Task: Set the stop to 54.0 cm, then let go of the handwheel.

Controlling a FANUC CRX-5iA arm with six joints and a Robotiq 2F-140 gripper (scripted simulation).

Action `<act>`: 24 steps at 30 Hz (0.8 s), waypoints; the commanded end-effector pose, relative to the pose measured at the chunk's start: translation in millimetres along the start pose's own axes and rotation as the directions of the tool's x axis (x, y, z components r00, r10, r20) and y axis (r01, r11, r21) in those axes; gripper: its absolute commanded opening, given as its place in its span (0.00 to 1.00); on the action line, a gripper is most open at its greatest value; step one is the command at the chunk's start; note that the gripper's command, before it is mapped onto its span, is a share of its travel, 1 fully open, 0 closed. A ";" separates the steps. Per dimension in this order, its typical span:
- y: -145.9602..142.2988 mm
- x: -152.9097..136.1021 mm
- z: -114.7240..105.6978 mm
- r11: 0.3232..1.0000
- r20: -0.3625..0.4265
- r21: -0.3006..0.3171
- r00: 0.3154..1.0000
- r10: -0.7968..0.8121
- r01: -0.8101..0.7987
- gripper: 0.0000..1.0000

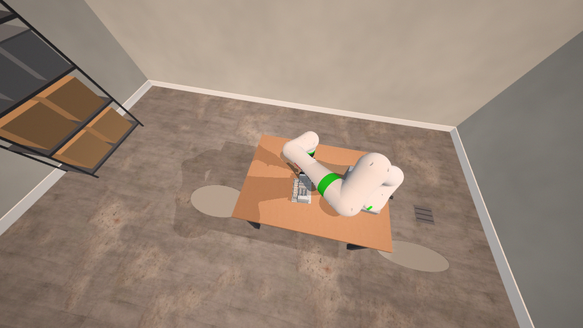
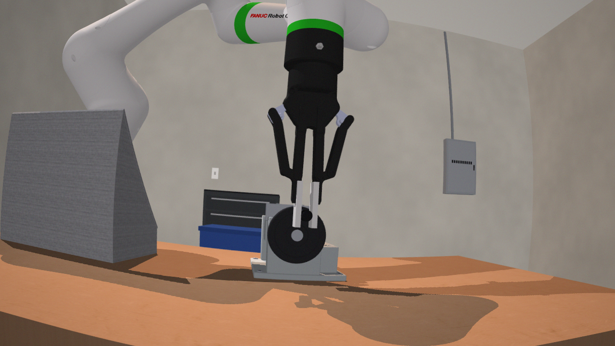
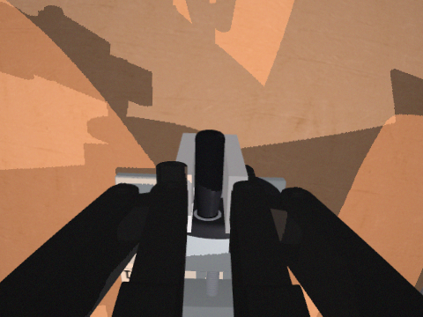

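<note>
Between claw [image 2: 305, 215] fingers, handwheel [image 2: 296, 240] crank knob [image 2: 306, 214]

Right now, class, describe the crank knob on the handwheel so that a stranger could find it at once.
Start at the orange wooden table and find the small grey metal fixture near its middle. On its front sits a round black handwheel. The short black cylindrical knob juts out near the wheel's top rim, pinched between the gripper's white finger pads.

White arm [image 2: 103, 64], green bands (red lettering)
</note>
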State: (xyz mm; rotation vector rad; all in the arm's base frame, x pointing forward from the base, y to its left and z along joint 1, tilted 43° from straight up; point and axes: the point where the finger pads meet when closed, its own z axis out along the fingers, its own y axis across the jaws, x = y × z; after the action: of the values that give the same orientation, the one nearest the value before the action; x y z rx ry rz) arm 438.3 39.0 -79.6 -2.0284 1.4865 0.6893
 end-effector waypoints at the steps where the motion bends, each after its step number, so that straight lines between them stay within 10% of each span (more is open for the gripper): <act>1: 3.0 0.1 -0.6 1.000 0.000 0.000 1.000 0.000 0.000 0.04; 24: 31.8 0.1 13.1 1.000 0.000 0.000 1.000 0.000 0.000 0.04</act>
State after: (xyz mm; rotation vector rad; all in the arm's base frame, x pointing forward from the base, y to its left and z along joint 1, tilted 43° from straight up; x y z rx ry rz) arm 409.2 38.3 -90.3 -2.0286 1.4866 0.6900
